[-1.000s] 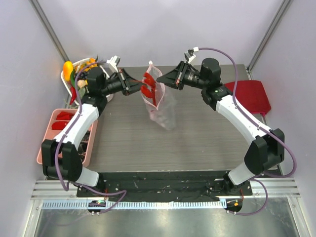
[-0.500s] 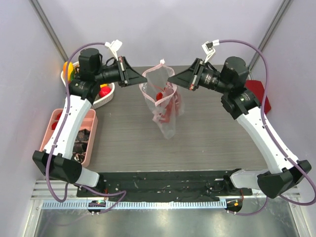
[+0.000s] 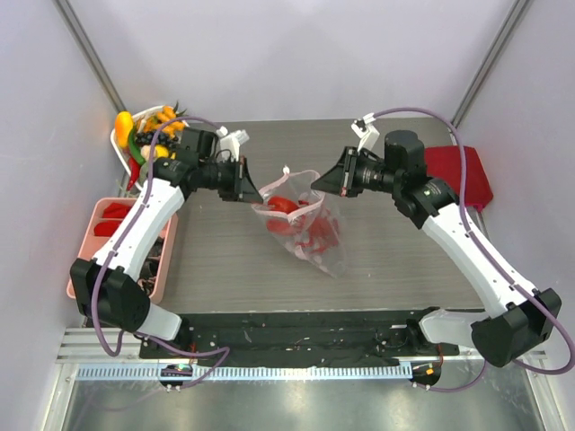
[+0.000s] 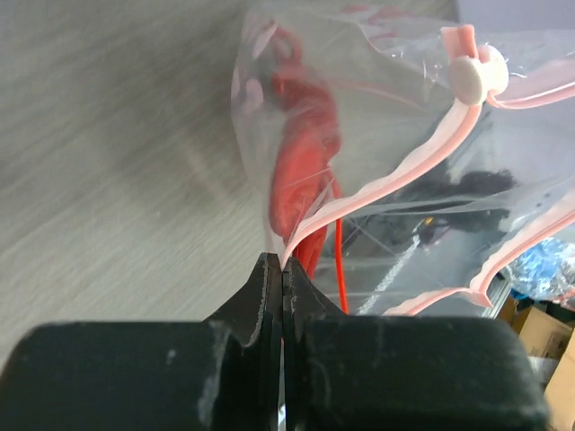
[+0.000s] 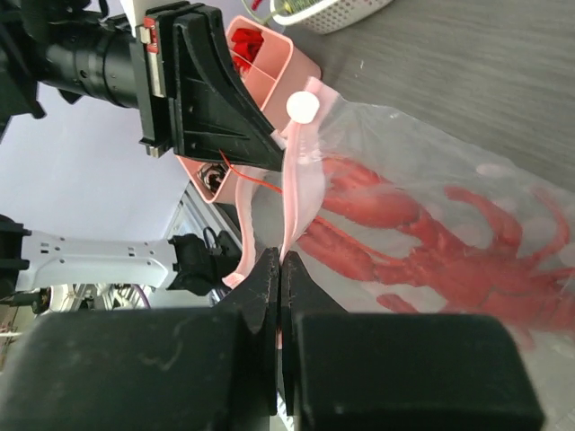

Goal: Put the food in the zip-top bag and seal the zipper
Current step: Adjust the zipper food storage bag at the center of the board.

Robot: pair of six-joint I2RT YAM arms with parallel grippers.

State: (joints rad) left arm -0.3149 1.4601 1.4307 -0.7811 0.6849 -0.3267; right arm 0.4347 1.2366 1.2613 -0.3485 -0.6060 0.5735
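Left pincer (image 3: 250, 187): clamped shut on the left end of the bag's mouth, pink strip pinched right between my fingertips.
Right pincer (image 3: 316, 184): same deal on the right end, closed on the strip with no gap showing.
Zip-top bag (image 3: 316, 250): strung between my two pincers over the middle of the table (image 3: 225, 260), mouth up, belly slumping toward the near right.
Zipper (image 4: 404, 166): looks unsealed to me, since the two pink lips curve apart in the left wrist view. There's a small white knob (image 4: 473, 76) riding on it.
Lobster (image 5: 422, 247): already inside, claws and legs splayed against the film.
Other food: some bright pieces sit in the white basket (image 5: 337, 16) at the far left, beyond the pink tray (image 3: 79, 256). Can't tell if any small ones are in the bag.
Handling: thin, floppy, slick film, zero stiffness. The lobster looks light and rigid, but it drags the bag down anyway.
Where to hold: on the strip, I'd say. It's the firmest part, and the film below would just slide out.
Risk: uneven pull and the lips won't line up for sealing.
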